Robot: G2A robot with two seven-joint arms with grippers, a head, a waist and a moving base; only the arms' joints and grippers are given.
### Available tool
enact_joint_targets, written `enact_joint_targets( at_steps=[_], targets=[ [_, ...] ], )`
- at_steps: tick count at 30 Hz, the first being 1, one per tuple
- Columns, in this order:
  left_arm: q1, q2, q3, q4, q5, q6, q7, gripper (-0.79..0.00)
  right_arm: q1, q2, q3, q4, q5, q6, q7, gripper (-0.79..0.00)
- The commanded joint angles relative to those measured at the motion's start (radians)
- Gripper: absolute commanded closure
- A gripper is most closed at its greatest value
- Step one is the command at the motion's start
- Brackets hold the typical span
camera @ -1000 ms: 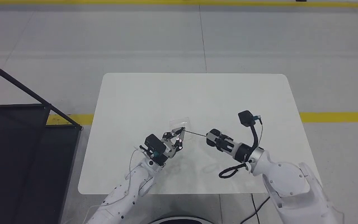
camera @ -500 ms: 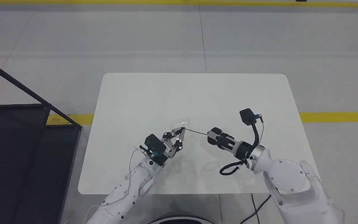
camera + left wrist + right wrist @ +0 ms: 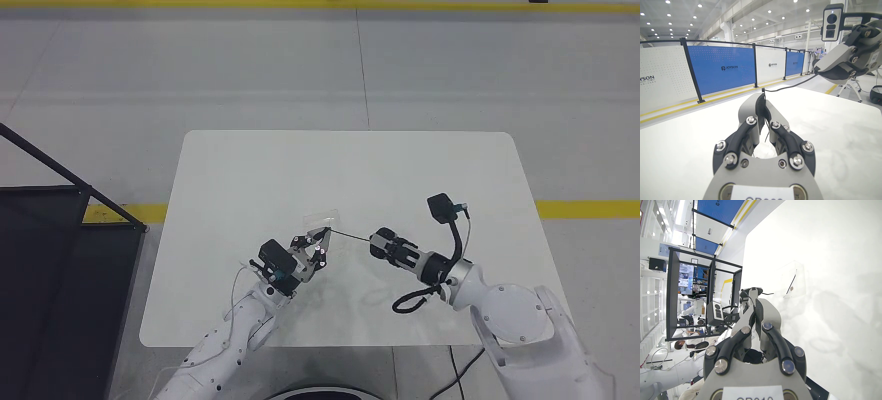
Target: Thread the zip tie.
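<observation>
Top view: the thin black zip tie [image 3: 348, 236] runs as a fine line between both claws, just on the robot's side of a flat clear plastic sleeve [image 3: 322, 216] on the smooth white table [image 3: 450, 170]. Beside the sleeve, the left gripper [image 3: 322, 243] pinches the tie in ribbed black pads [image 3: 761, 106], its small square head poking above them. Farther from the sleeve, the right gripper [image 3: 374, 241] is clamped on the other end. Both wrist labels are cut off.

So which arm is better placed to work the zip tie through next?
Probably the right. The right gripper is shut on the zip tie at its far end, free to pull or feed; the left gripper clamps it near its head, a steady anchor.
</observation>
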Motion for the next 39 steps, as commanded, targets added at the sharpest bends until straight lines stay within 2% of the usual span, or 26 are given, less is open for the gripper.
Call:
enact_joint_targets(
  at_steps=[1,11,39],
  targets=[
    [0.0,0.0,0.0,0.0,0.0,0.0,0.0,0.0,0.006,0.0,-0.004,0.003,0.001,0.004,0.001,0.0],
    [0.0,0.0,0.0,0.0,0.0,0.0,0.0,0.0,0.031,-0.004,-0.019,0.019,0.027,-0.002,-0.008,0.0],
    [0.0,0.0,0.0,0.0,0.0,0.0,0.0,0.0,-0.016,-0.004,-0.006,0.03,0.119,-0.186,-0.053,0.0]
  ],
)
